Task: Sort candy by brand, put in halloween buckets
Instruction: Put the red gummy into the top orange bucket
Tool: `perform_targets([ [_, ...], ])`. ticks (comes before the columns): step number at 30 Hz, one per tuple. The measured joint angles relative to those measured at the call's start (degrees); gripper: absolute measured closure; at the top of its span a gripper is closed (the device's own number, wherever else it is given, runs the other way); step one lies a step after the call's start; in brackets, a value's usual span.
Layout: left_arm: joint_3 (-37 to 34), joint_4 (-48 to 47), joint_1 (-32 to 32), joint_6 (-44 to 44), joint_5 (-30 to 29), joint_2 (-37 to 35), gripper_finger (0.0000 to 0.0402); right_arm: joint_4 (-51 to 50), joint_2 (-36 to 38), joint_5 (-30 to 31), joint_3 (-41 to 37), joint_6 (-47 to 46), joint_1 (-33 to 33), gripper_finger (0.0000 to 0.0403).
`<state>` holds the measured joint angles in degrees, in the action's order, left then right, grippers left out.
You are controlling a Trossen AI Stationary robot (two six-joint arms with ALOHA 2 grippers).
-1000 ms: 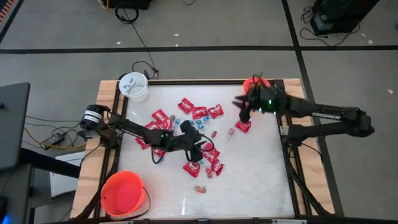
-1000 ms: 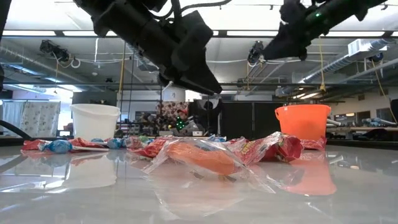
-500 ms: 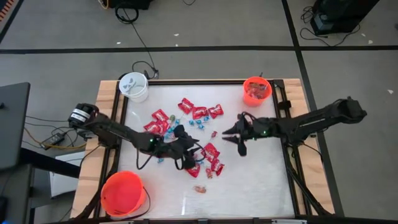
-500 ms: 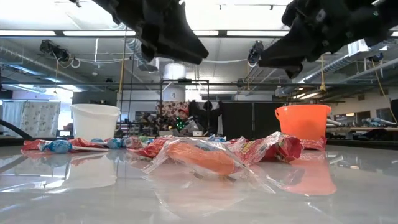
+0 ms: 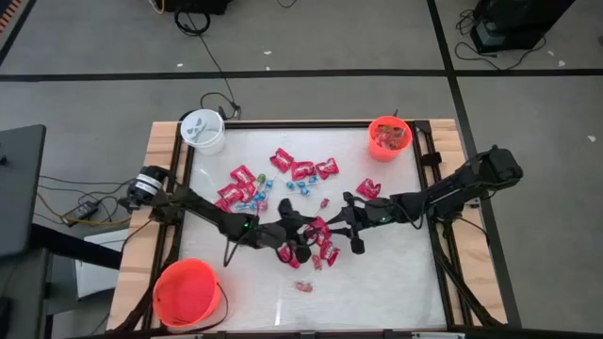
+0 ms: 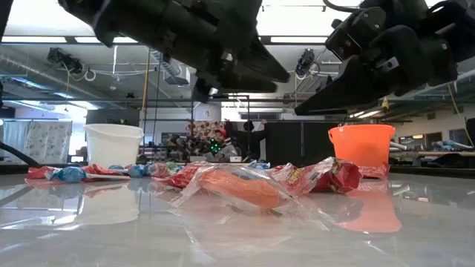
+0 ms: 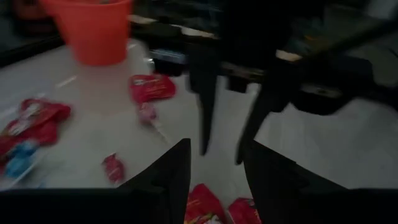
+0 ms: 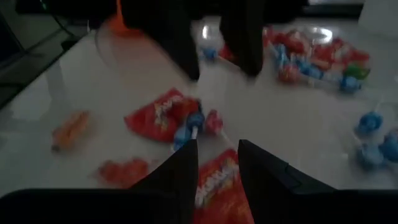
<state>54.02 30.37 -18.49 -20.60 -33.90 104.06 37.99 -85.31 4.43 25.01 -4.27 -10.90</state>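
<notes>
No readable text anywhere; print on red candy packets (image 8: 163,113) too blurred to make out.

White table (image 5: 396,268) w/ wood rim. On it: white pail (image 5: 203,131) at one far corner, small orange pail (image 5: 388,137) at the other, big orange pail (image 5: 187,293) at near left corner. Candy (image 5: 301,171) scattered mid-table: red packets, blue bits, lollipops.

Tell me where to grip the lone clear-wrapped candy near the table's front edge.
Grip the clear-wrapped candy across its orange middle, not the flimsy wrapper ends, coming straight down from above: it lies flat and alone on the table.
</notes>
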Motion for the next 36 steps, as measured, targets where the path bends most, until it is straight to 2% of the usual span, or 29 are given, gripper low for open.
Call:
perform_targets([
  [4, 0.0, -0.1, 0.4, 2.1, 2.2, 0.8, 0.0250, 5.9, -2.5, 0.0, 1.2, -0.1, -0.3, 0.0278],
  [9, 0.1, 5.4, 0.3, 1.2, 4.5, 1.8, 0.0250, 3.8, -0.5, 0.9, 2.5, -2.3, -0.4, 0.0278],
  [13, 0.1, 3.5, 0.1, 2.7, 7.2, 2.3, 0.0260, -3.3, 4.0, 4.5, 2.6, -6.5, -0.7, 0.0278],
  [15, 0.1, 0.9, 0.1, 3.6, 11.2, 2.3, 0.0270, -7.2, 6.7, 5.0, 2.6, -9.2, -1.0, 0.0278],
  [18, 0.1, -4.0, 0.3, 3.8, 18.7, 2.4, 0.0279, -14.0, 10.2, 2.4, 2.6, -14.5, -1.3, 0.0277],
  [21, 0.1, -6.2, 0.2, 4.5, 21.8, 2.4, 0.0280, -19.9, 12.2, -0.8, 2.6, -17.5, -2.4, 0.0277],
  [25, 0.1, -6.4, -1.1, 6.7, 21.9, 2.9, 0.0269, -23.5, 12.6, -2.8, 2.6, -17.7, -4.8, 0.0277],
  [30, 0.1, -4.9, -2.5, 8.4, 22.4, 4.6, 0.0239, -22.6, 11.0, -2.8, 2.5, -17.8, -8.3, 0.0276],
  [36, 0.1, -1.6, -2.9, 11.5, 22.1, 8.2, 0.0204, -23.5, 9.4, 2.5, 2.5, -13.3, -9.9, 0.0276],
])
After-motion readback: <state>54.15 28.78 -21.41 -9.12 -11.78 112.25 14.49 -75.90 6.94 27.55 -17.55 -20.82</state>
